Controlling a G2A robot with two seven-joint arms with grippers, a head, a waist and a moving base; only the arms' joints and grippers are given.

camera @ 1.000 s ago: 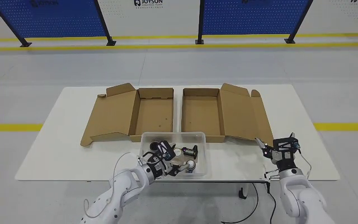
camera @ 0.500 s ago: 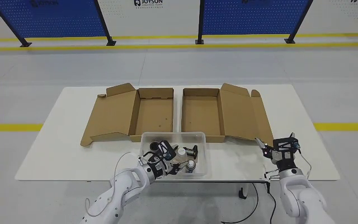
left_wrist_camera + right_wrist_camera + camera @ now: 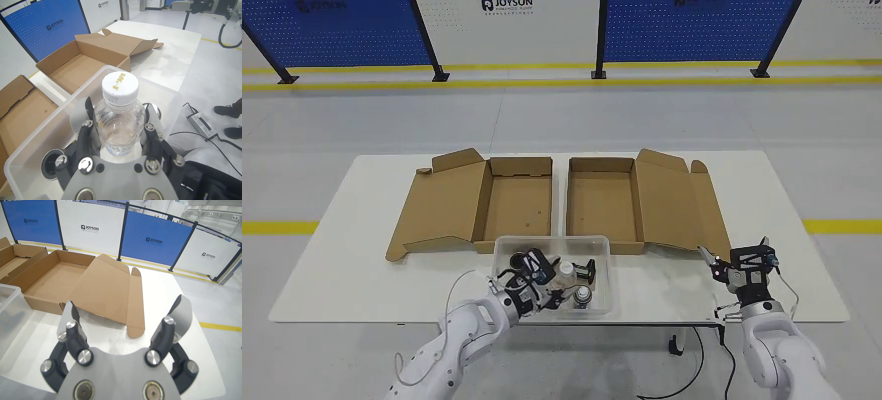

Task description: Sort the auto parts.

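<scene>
A clear plastic bottle (image 3: pixel 117 128) with a white cap (image 3: pixel 120 89) stands upright between the fingers of my left gripper (image 3: pixel 119 113), which is shut on its shoulder. This gripper (image 3: pixel 545 279) is inside the clear plastic bin (image 3: pixel 552 240) at the table's front, and the cap (image 3: pixel 567 270) shows beside it. Black auto parts (image 3: pixel 585 270) lie in the bin, one of them a black round part (image 3: pixel 51 164) close to the gripper. My right gripper (image 3: pixel 124 306) hovers open and empty over the table's front right (image 3: pixel 742 266).
Two open cardboard boxes sit behind the bin, the left box (image 3: pixel 517 205) and the right box (image 3: pixel 599 205), each with its lid flap spread outward. The right box's flap (image 3: pixel 109 291) lies just ahead of the right gripper. The table edge (image 3: pixel 782 322) is near.
The left gripper has closed on the bottle inside the bin, and has not raised it yet. The right arm has not moved.
</scene>
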